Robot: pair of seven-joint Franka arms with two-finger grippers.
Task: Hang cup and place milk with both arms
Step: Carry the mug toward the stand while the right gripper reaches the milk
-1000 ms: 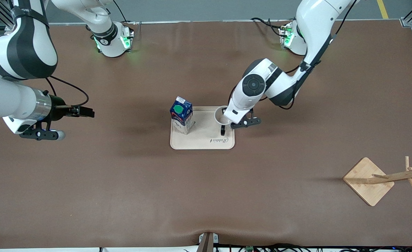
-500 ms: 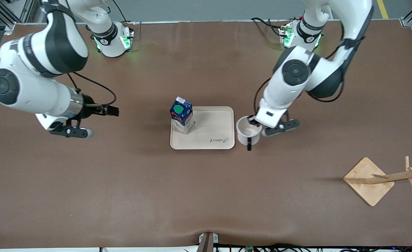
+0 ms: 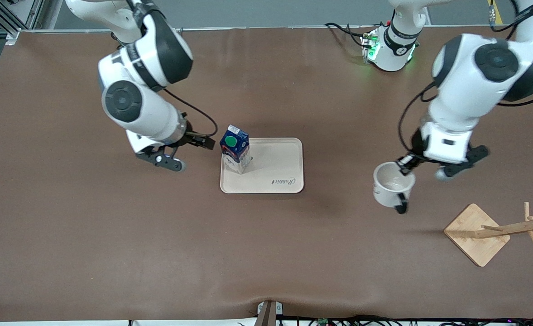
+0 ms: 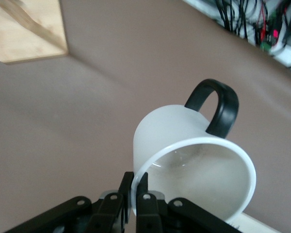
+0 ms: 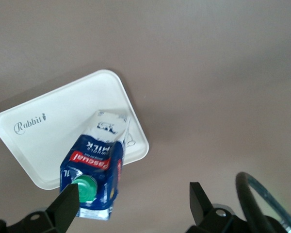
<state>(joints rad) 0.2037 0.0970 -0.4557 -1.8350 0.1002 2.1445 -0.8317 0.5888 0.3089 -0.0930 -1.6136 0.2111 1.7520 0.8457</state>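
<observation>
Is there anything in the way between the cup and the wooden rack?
Nothing visible. The left tool holds the cup by its rim over bare table, and only brown tabletop shows between it and the wooden rack near the left arm's end.

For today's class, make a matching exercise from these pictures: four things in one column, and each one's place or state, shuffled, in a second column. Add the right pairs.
Things
1. mug
2. milk carton
3. wooden mug tree
4. right end effector

Places or states
A. stands upright on the beige tray
B. open, beside the carton, holding nothing
C. held by its rim in the left end effector, up in the air over the bare table
D. stands on the table at the left arm's end, nothing hanging on it

Pairs: 1-C, 2-A, 3-D, 4-B
</observation>
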